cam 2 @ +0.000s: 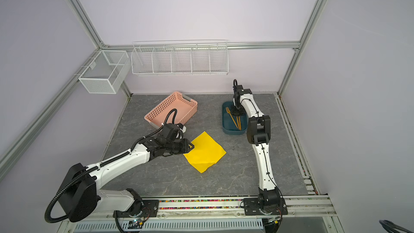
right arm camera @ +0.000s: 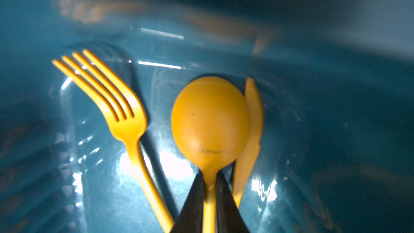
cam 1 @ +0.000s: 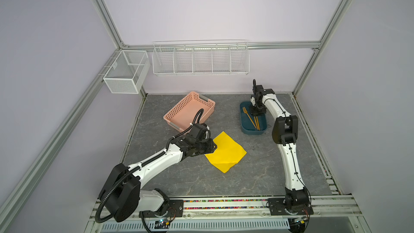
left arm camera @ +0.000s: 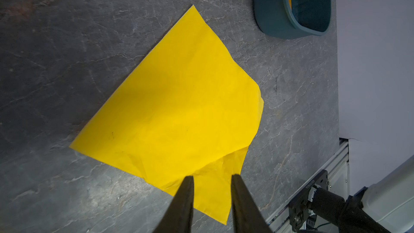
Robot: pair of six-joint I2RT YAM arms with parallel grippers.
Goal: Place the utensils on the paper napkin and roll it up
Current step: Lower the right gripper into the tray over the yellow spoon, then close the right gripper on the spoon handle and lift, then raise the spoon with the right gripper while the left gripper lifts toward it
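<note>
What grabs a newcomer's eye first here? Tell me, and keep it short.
The bright yellow napkin, spread in the middle of the grey table, stands out first, with the left end effector open over one crumpled corner. Next come the orange-gold fork, spoon and knife in the teal tray at back right, where the right end effector pinches the spoon's neck.

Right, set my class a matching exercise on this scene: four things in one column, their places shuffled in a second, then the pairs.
Things:
1 napkin
2 spoon
3 fork
4 basket

Places:
A gripped at its neck by the right pincer
B lying loose in the tray
C spread on the table, one corner under the left pincer
D at the back, left of the tray

Pairs: 1-C, 2-A, 3-B, 4-D
</note>
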